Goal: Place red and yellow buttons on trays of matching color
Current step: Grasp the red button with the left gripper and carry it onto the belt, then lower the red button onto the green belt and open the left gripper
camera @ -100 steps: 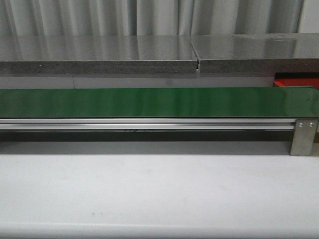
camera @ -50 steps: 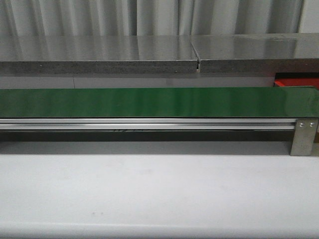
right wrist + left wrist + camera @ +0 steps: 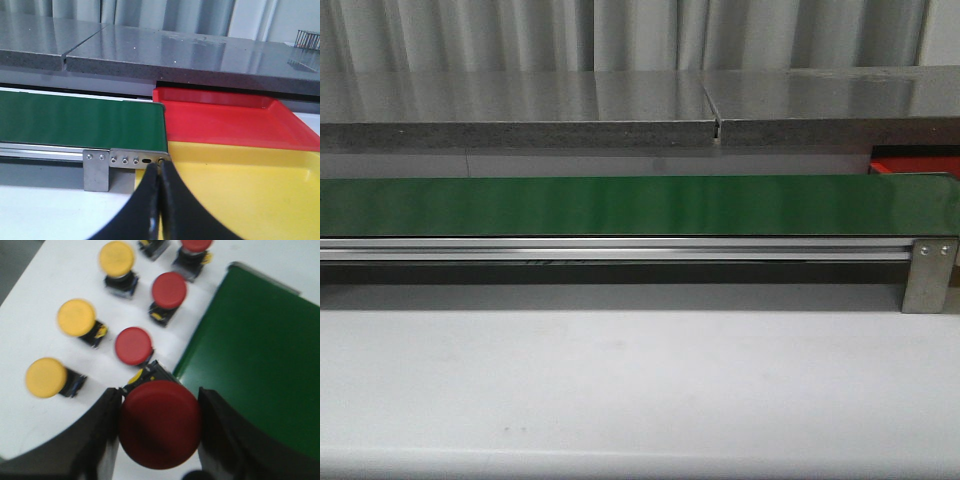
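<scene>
My left gripper (image 3: 160,432) is shut on a red button (image 3: 159,423), lifted beside the end of the green conveyor belt (image 3: 255,365). Below it on the white table lie more red buttons (image 3: 133,345) (image 3: 169,290) (image 3: 196,245) and yellow buttons (image 3: 46,377) (image 3: 76,317) (image 3: 116,258). My right gripper (image 3: 160,172) is shut with nothing in it, hanging over the near edge of the yellow tray (image 3: 250,185). The red tray (image 3: 225,120) lies just behind the yellow one, at the belt's end (image 3: 80,120). In the front view neither gripper shows.
The green belt (image 3: 640,205) runs across the front view on an aluminium rail with a metal bracket (image 3: 930,275) at its right end. A corner of the red tray (image 3: 915,160) shows behind it. A grey counter (image 3: 620,105) lies beyond.
</scene>
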You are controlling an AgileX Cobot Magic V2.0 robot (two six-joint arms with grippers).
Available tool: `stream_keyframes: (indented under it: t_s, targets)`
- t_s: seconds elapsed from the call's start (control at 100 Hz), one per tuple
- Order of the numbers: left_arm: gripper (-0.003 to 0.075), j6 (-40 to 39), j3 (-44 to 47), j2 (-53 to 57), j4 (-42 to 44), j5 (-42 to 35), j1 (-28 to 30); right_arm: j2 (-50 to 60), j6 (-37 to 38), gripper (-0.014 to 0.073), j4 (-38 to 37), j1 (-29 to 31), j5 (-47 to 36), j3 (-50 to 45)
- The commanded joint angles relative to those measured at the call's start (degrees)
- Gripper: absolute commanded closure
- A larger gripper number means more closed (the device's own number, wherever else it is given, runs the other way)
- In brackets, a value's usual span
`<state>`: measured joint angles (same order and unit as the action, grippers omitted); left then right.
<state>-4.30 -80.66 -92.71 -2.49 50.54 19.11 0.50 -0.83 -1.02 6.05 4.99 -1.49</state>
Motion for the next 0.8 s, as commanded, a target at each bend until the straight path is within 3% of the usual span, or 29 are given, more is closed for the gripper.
stream_keyframes:
  t_s: [0.0,0.39,0.72,0.79]
  targets:
    - [0.0741,0.7,-4.8,-0.1,-0.5,-1.3,-3.3,-0.8,0.0,0.0712,-0.4,0.2,-4.6,1.2]
    - [0.0741,0.8,-17.6,-12.8,-0.3,5.7,-10.5,-0.8,0.0,0.0712,-0.4,0.2,-4.6,1.2]
    - [0.0738,0.8,-18.7,-16.3,-0.3,7.2,-10.8,-0.8,0.0,0.0712,-0.4,0.2,-4.6,1.2]
    - [0.0696,0.8,-18.7,-16.4,-0.3,7.2,-10.8,-0.8,0.0,0.0712,-0.4,0.2,-4.6,1.2]
